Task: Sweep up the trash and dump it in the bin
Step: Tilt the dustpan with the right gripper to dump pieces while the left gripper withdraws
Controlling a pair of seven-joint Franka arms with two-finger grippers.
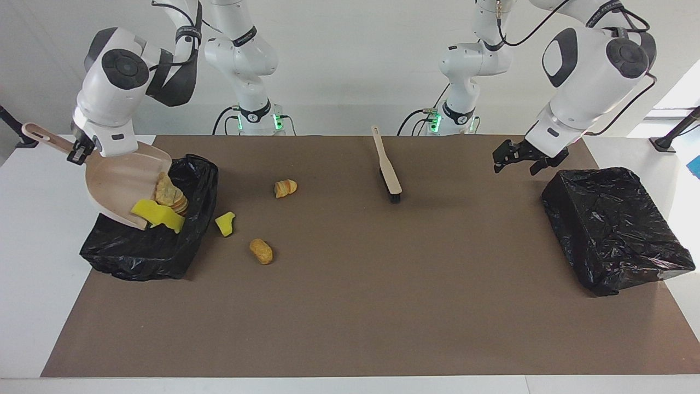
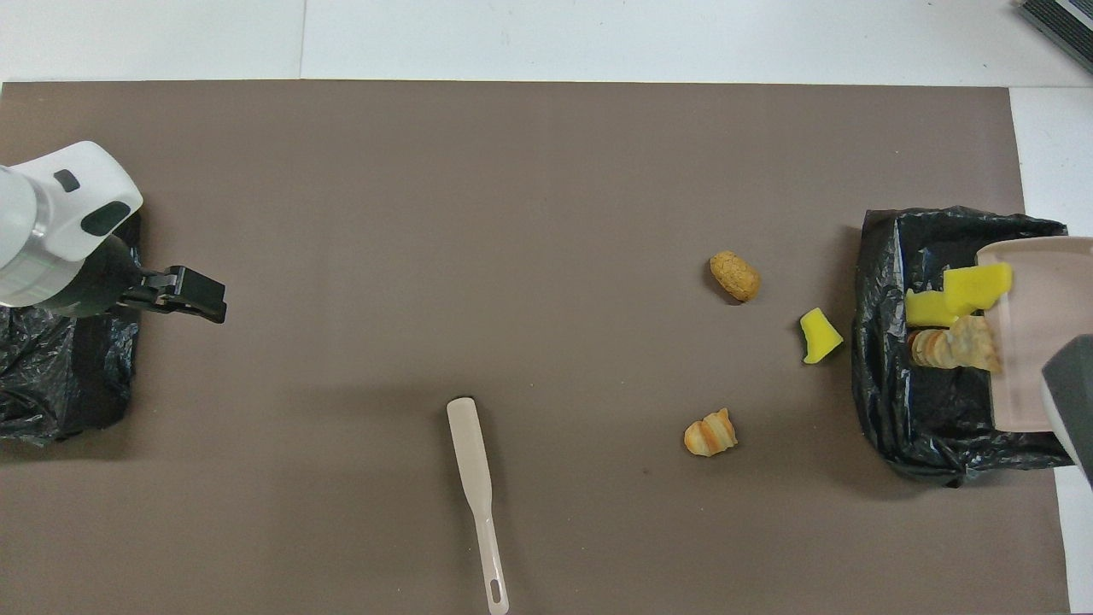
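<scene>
Beige dustpan [image 1: 123, 180] clenched by right gripper [image 1: 82, 150], tipping trash [image 1: 164, 205] into bin [image 1: 147, 246] at right; three pieces [image 1: 261, 250] left on mat, left gripper [image 1: 517, 158] open, idle.

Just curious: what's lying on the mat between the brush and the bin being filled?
Three scraps, seen from overhead: a striped lump, a brown lump, a yellow wedge.

The table [image 1: 350, 328] wears a matt brown sheet that looks like paper or felt, smooth and unmarked. Both bins, one at the right arm's end [image 1: 180, 251] and one at the left arm's end [image 1: 618, 230], are lined with crinkled, glossy black plastic film. The dustpan [image 1: 117, 180] and the brush [image 1: 385, 164] look like smooth beige plastic. The yellow chunks [image 1: 225, 223] look spongy; the orange-brown lumps [image 1: 261, 250] have a rough, bread-like crust.
</scene>
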